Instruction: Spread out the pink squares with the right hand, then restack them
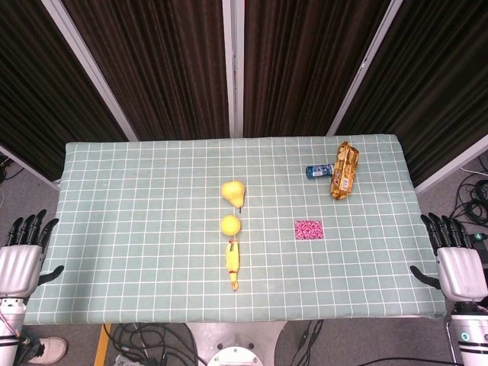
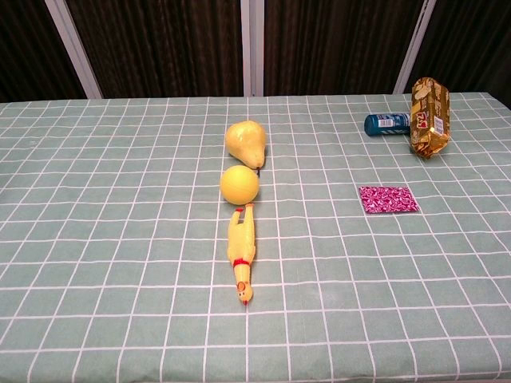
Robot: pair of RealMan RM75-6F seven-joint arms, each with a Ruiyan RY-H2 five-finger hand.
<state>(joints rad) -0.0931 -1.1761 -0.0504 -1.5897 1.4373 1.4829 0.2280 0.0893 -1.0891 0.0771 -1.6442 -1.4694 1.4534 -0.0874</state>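
While both hands sit off the table edges, the right hand (image 1: 460, 268) is empty with fingers spread apart, and the left hand (image 1: 21, 258) likewise; neither touches anything. Pink squares (image 1: 309, 229) lie as one neat stack on the green checked cloth (image 1: 137, 229), right of centre, well apart from the right hand; pear (image 1: 233, 191), yellow ball (image 1: 231, 225) and rubber chicken (image 1: 232, 264) line up mid-table; blue can (image 1: 317, 171) touches a snack packet (image 1: 344, 170) at far right.

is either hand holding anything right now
Nothing is held: the left hand and right hand hang open off the table edges, away from the pink squares.
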